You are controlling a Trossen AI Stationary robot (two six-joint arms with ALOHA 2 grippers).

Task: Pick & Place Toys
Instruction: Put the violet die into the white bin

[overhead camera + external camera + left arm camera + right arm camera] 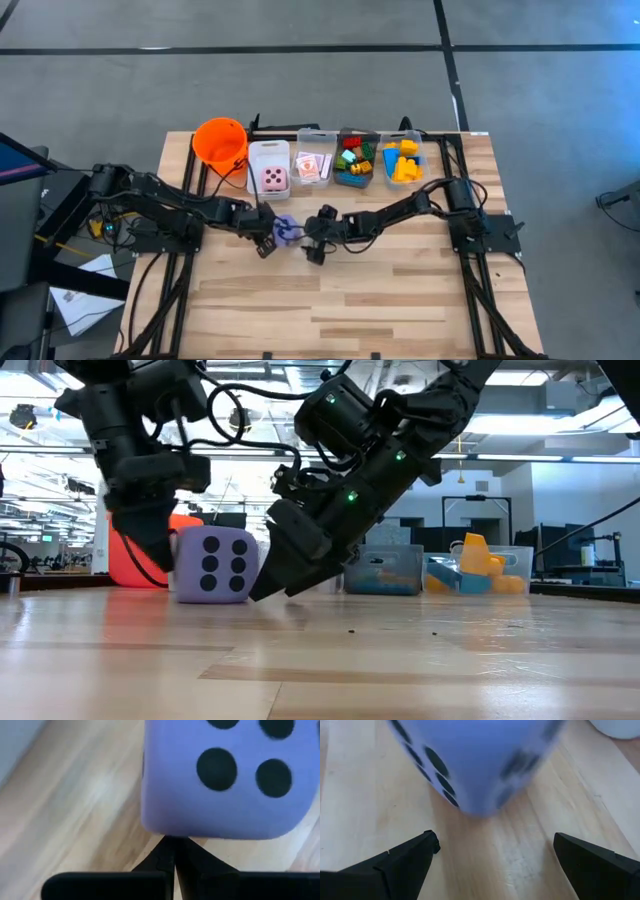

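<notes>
A purple die (286, 229) with black dots rests flat on its bottom face at the middle of the wooden table (340, 300); it also shows in the low view (212, 565). My left gripper (266, 240) is shut and low at the die's left side (173, 847). My right gripper (312, 242) is open and tilted down at the die's right side. Its two fingers (410, 855) are spread wide, short of the die (470, 765). A pink die (273, 180) lies in a white bin. My left gripper has its shut fingertips (172, 852) at the lower edge of the purple die's side face (170, 832), coming low from the table's left. I cannot tell whether they touch it. The die sits flat on the table.
Along the far edge stand an orange bucket (220, 140), the white bin (268, 155), a clear bin with cards (313, 165), a bin of mixed bricks (355, 160) and a bin of yellow and blue bricks (402, 160). The near half of the table is bare wood.
</notes>
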